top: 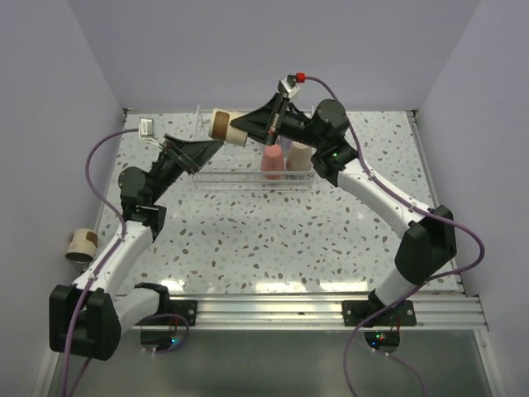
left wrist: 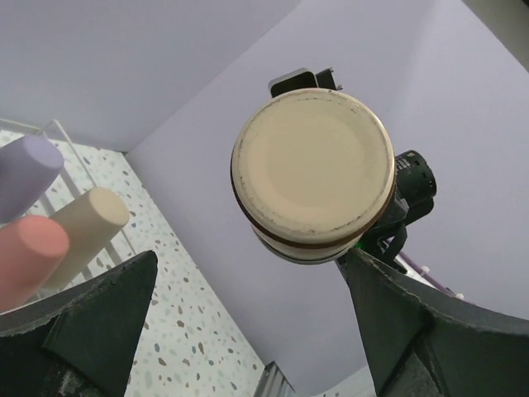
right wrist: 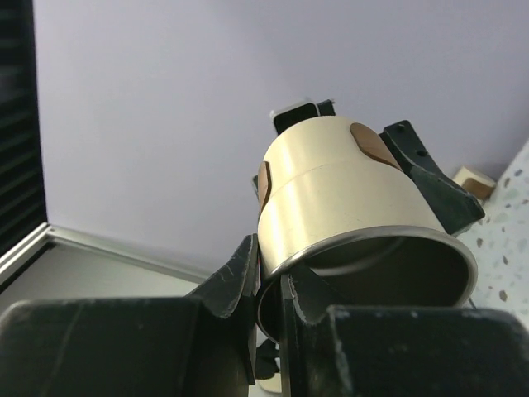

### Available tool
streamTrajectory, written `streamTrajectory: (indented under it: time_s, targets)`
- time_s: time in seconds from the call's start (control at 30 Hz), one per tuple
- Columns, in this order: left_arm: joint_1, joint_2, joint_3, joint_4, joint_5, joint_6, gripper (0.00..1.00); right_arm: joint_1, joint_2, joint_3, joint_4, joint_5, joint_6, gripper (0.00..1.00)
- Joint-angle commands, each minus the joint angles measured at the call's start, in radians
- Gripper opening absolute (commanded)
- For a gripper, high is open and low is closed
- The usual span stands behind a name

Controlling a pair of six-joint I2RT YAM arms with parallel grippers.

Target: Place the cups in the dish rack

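Pinching a tan-based cup (right wrist: pixel 347 207) by its rim — right tool (right wrist: pixel 269 285), left tool (left wrist: pixel 248 298) spread wide, facing its base

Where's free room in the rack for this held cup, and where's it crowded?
The dish rack's left half, from its left end to the red-pink cup, looks bare. Crowded: its right end, where the lavender cup and beige cup stand beside it.

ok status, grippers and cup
right gripper shut on tan-based cup by its rim, aloft over the dish rack. left gripper open at its base. nothing between cup and rack.
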State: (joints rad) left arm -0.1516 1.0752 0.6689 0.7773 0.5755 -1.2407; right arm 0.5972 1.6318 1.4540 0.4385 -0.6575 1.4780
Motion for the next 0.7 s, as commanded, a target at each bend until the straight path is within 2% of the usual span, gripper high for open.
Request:
streamTrajectory:
  time_s: [0.0, 0.13, 0.37, 0.67]
  targets:
    - [0.003, 0.020, -0.011, 0.212, 0.000, -0.072, 1.00, 0.007, 0.005, 0.020, 0.207, -0.047, 0.093, 0.00]
    - [0.000, 0.040, -0.006, 0.295, -0.002, -0.109, 1.00, 0.009, 0.003, -0.055, 0.327, -0.045, 0.177, 0.00]
    - [-0.017, 0.086, 0.012, 0.419, 0.000, -0.152, 1.00, 0.007, 0.011, -0.070, 0.319, -0.080, 0.176, 0.00]
    - [-0.066, 0.137, 0.086, 0.343, -0.040, -0.045, 1.00, 0.009, 0.013, -0.041, 0.207, -0.151, 0.104, 0.00]
